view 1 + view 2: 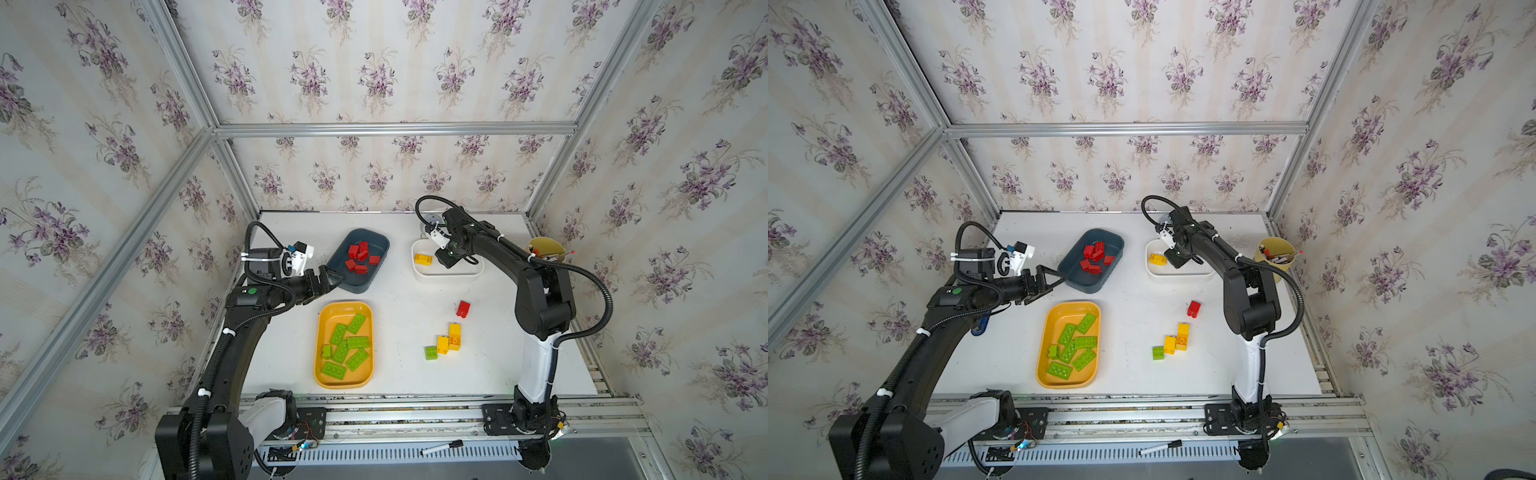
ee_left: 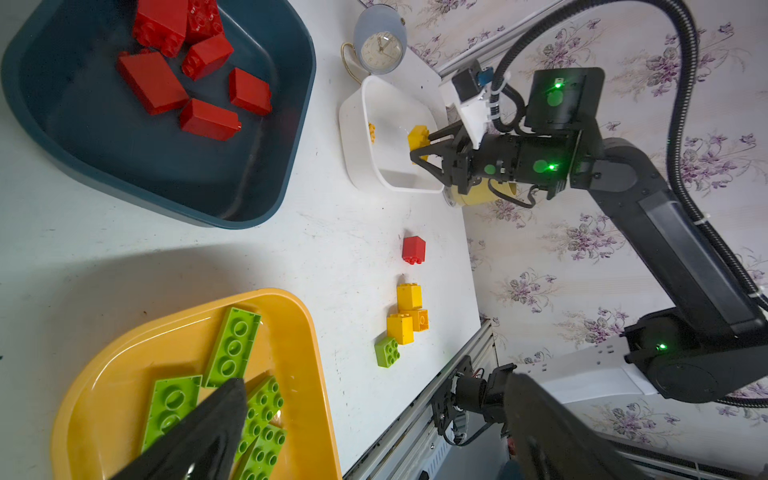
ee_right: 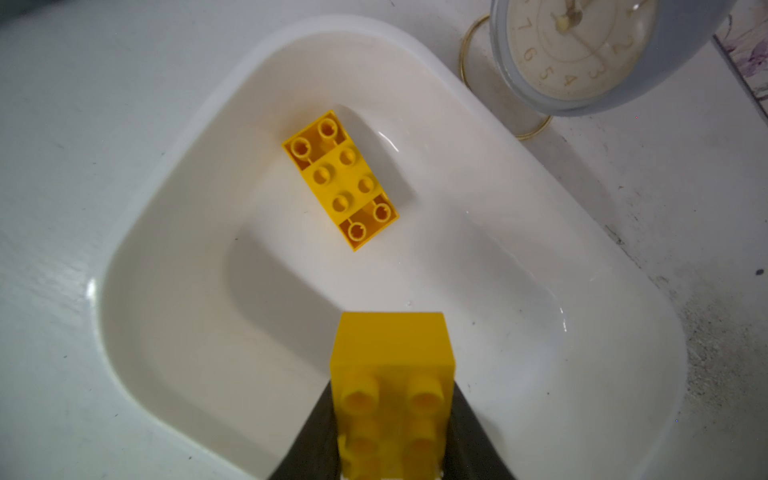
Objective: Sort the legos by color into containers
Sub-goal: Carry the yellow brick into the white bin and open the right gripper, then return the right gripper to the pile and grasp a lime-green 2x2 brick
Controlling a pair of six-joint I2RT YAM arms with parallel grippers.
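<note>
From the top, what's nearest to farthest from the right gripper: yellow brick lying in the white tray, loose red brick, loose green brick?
1. Yellow brick, in the white tray beside the right gripper.
2. Red brick, mid-table.
3. Green brick, toward the front rail.

Black arms (image 1: pixel 536 278), white lower links (image 1: pixel 536 365), ribbed cables (image 1: pixel 609 303).
</note>
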